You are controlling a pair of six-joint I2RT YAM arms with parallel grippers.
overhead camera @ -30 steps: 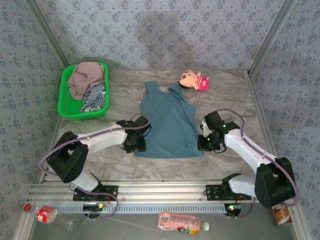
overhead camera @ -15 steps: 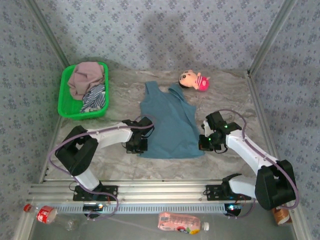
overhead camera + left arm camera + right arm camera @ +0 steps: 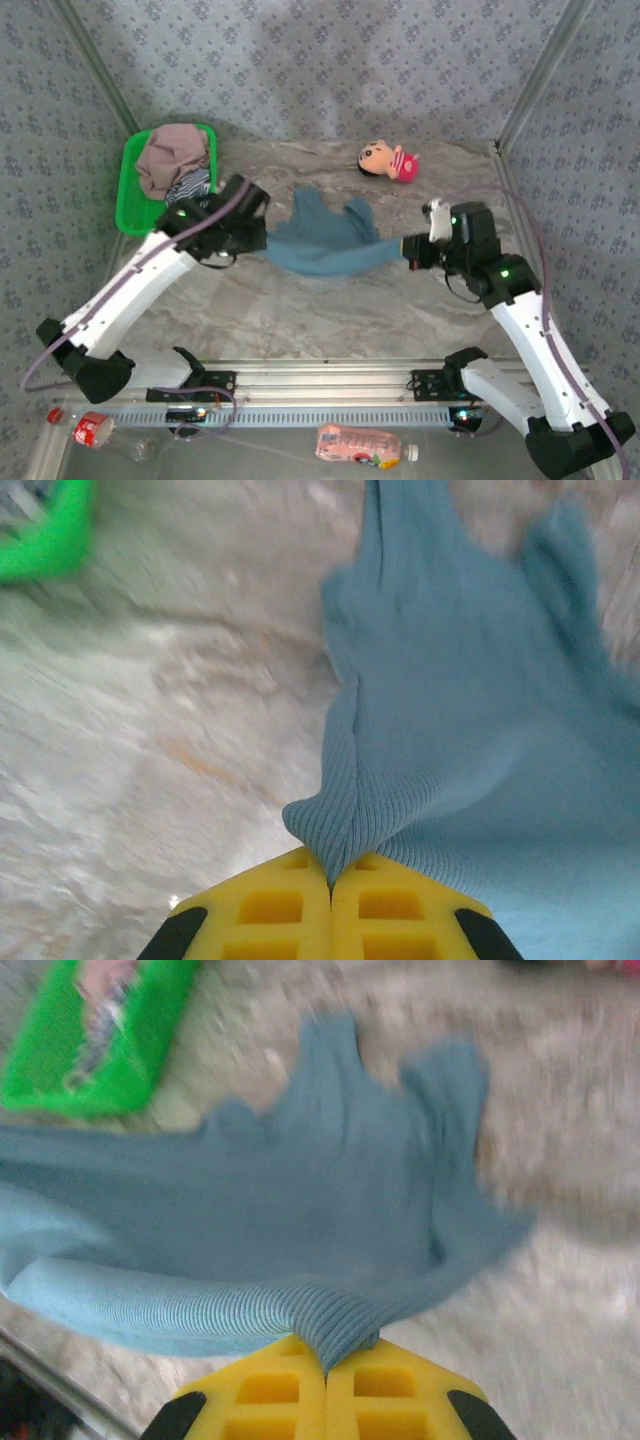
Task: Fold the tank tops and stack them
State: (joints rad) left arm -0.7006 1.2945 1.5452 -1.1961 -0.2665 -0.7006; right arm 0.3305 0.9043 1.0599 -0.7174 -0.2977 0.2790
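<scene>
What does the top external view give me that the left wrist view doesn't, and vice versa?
Top external gives: the right gripper shut on the other end of the teal tank top, the cloth slung between both arms, the mauve top and striped top in the green basket, and the plush doll. Left wrist gives: the ribbed hem pinched tight between the left gripper's yellow pads. Shared: the teal tank top, the left gripper, a corner of the basket, the marbled table.

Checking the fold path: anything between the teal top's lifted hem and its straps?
Nothing visible. The left gripper and right gripper pinch the teal tank top's hem; the plush doll lies beyond the straps, apart.
</scene>
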